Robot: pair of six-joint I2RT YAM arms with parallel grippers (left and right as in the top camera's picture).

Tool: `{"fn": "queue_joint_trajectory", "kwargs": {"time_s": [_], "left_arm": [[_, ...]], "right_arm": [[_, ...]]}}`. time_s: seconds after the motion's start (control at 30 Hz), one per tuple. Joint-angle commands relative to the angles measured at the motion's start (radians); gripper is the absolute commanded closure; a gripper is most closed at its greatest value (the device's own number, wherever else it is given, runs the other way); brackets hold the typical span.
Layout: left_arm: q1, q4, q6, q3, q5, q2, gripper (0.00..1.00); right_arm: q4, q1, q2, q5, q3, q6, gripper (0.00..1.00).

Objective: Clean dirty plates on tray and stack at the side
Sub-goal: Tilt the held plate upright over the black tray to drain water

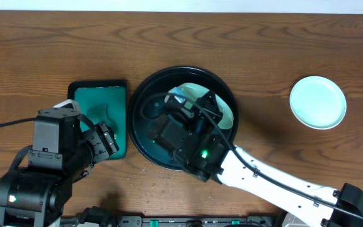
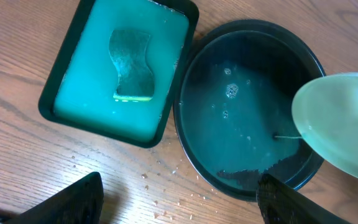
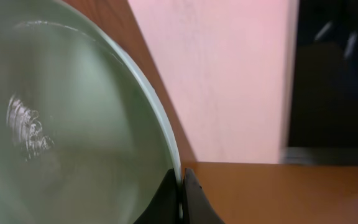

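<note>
Over the big round black tray (image 1: 141,135) my right gripper (image 3: 181,190) is shut on the rim of a pale mint-green plate (image 3: 61,124). It holds that plate (image 1: 227,115) tilted up on edge. Wet streaks show on the plate's face. In the left wrist view the same plate (image 2: 340,124) hangs over the right side of the tray (image 2: 241,124), which holds teal water. A second mint-green plate (image 1: 318,102) lies flat on the table at the far right. My left gripper (image 2: 179,205) stands open and holds nothing, above the rectangular tray left of the round one.
A rectangular black-rimmed tray (image 1: 121,88) of green liquid sits left of the round tray, with a dark sponge (image 2: 131,65) lying in it. Water drops (image 2: 166,186) dot the wood in front of it. The right arm (image 1: 276,186) crosses from the lower right.
</note>
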Motion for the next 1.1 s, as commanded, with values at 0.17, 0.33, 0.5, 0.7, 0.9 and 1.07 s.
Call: {"fn": "queue_joint_trajectory", "kwargs": {"time_s": [0.17, 0.33, 0.5, 0.7, 0.9, 1.07], "left_arm": [[-0.005, -0.003, -0.008, 0.001, -0.002, -0.001, 0.21], [-0.005, -0.003, -0.008, 0.001, -0.002, -0.001, 0.21], [-0.005, -0.003, -0.008, 0.001, -0.002, -0.001, 0.21], [-0.005, -0.003, -0.008, 0.001, -0.002, -0.001, 0.21], [-0.005, -0.003, -0.008, 0.001, -0.002, -0.001, 0.21], [-0.005, -0.003, -0.009, 0.001, -0.002, -0.001, 0.2]], "right_arm": [[0.011, 0.079, -0.026, 0.198, 0.022, -0.175, 0.99], [0.034, 0.107, -0.026, 0.227, 0.022, -0.237, 0.99], [0.069, 0.119, -0.026, 0.254, 0.022, -0.306, 0.99], [0.119, 0.121, -0.026, 0.263, 0.022, -0.38, 0.99], [0.119, 0.121, -0.026, 0.269, 0.022, -0.38, 0.99], [0.12, 0.107, -0.023, 0.161, 0.021, -0.303, 0.99]]}}
